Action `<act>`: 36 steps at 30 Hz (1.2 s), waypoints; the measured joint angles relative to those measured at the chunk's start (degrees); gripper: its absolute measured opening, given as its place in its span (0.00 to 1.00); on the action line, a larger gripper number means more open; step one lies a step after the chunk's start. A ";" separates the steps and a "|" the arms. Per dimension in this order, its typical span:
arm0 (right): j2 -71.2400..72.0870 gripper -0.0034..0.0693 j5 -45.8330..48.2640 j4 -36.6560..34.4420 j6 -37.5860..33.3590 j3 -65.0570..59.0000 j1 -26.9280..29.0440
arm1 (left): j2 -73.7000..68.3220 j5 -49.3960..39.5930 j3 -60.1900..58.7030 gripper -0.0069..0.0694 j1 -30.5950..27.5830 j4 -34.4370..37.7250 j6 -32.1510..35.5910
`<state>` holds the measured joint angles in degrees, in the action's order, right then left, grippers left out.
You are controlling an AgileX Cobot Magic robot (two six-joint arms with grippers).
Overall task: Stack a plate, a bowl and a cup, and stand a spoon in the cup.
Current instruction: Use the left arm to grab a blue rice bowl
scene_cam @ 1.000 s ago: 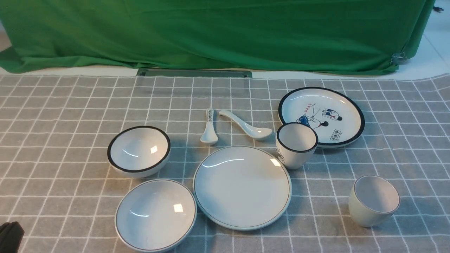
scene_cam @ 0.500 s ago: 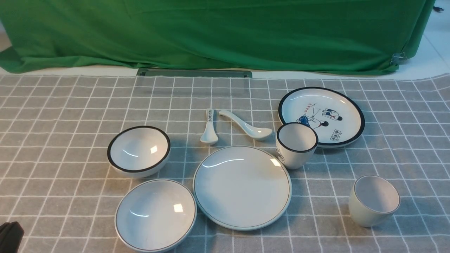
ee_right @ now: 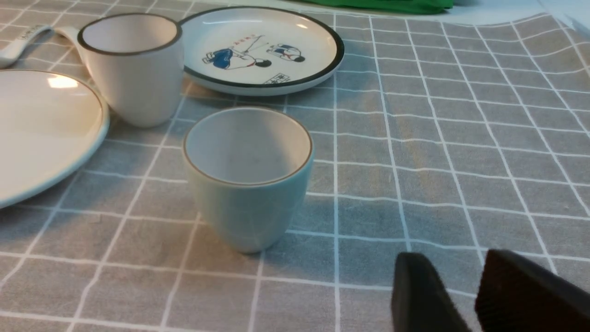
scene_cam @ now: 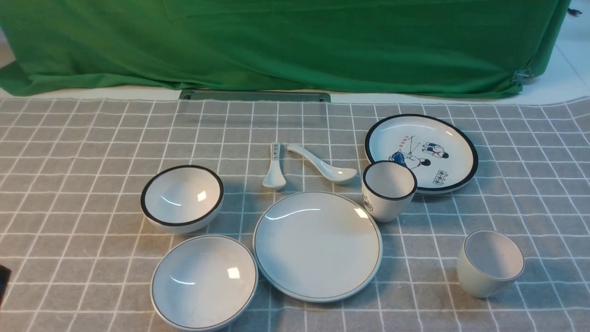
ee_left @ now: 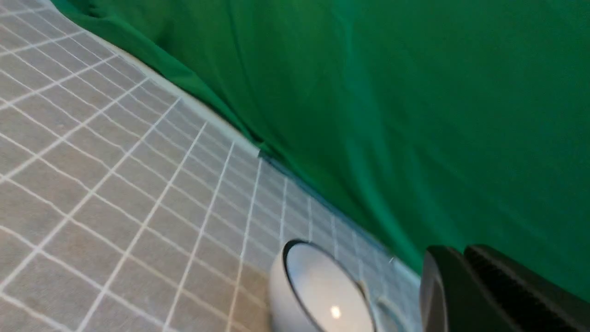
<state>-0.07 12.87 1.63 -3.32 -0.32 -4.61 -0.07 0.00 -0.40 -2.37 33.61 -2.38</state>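
The plain white plate [scene_cam: 317, 246] lies at the front middle of the cloth. The shallow grey-rimmed bowl [scene_cam: 204, 282] sits just left of it. The plain cup [scene_cam: 490, 263] stands upright at the front right and also shows in the right wrist view [ee_right: 249, 177]. The all-white spoon [scene_cam: 322, 164] lies behind the plate. My left gripper [ee_left: 463, 251] is shut and empty; only a dark sliver of it [scene_cam: 2, 281] shows at the front view's left edge. My right gripper [ee_right: 454, 265] is open with a narrow gap, empty, on the near side of the cup.
A black-rimmed bowl [scene_cam: 182, 198] sits behind the shallow bowl and shows blurred in the left wrist view [ee_left: 322, 295]. A black-rimmed cup [scene_cam: 388, 190], a cartoon plate [scene_cam: 421, 152] and a printed spoon [scene_cam: 274, 168] lie behind. A green curtain [scene_cam: 295, 41] hangs at the back.
The left gripper's dark shape at the front view's lower left corner has moved up and left, almost out of the picture. The dishes have not moved.
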 joint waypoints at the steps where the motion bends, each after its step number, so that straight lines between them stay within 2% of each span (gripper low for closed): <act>1: 0.00 0.38 0.00 0.00 0.00 0.00 0.00 | 0.00 1.41 0.00 0.11 0.00 1.04 -0.33; 4: 0.00 0.38 0.00 0.00 0.00 0.00 0.00 | 0.00 6.18 0.00 0.11 0.00 2.68 -2.53; 6: 0.00 0.38 0.00 0.00 0.00 0.00 0.00 | 0.00 10.25 0.00 0.11 0.00 3.37 -8.09; 9: 0.00 0.38 0.00 0.00 0.00 0.00 0.00 | 0.00 10.53 0.00 0.11 0.00 1.57 -10.50; 15: 0.00 0.38 0.00 0.00 0.00 0.00 0.00 | -3.80 0.00 6.67 0.12 0.00 -9.98 -11.29; 17: 0.00 0.38 0.00 0.00 0.00 0.00 0.00 | -11.17 -8.07 14.28 0.13 0.00 -12.66 -6.61; 20: 0.00 0.38 -0.03 0.00 0.00 0.00 0.00 | -22.10 -19.81 24.12 0.13 0.74 -12.58 5.05; 21: 0.00 0.38 -0.11 0.00 0.00 0.00 0.00 | -22.86 -21.45 24.77 0.13 1.14 -12.50 6.56; 23: 0.00 0.38 -1.98 0.00 0.00 0.00 0.00 | -31.96 -30.62 32.47 0.13 5.43 -11.14 13.21; 24: 0.00 0.38 -1.98 0.00 0.00 0.00 0.00 | -33.26 -31.22 33.49 0.13 6.36 -11.14 13.52; 25: 0.00 0.38 -3.84 -0.81 1.19 0.00 0.00 | -37.46 -34.54 36.55 0.13 9.70 -10.99 15.00; 29: 0.00 0.38 -10.30 -5.86 11.77 0.00 0.00 | -46.29 -37.58 40.86 0.13 17.64 -12.84 16.87; 31: 0.00 0.38 -14.17 -7.02 19.94 0.00 0.00 | -50.36 -38.34 41.51 0.13 21.11 -14.33 19.01; 36: 0.00 0.36 -16.52 -7.78 29.93 0.13 -0.46 | -59.72 -42.26 42.01 0.13 25.07 -15.14 23.24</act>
<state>-0.07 -3.65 -6.15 26.61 -0.19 -5.07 -59.79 -42.26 41.61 22.70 18.47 20.87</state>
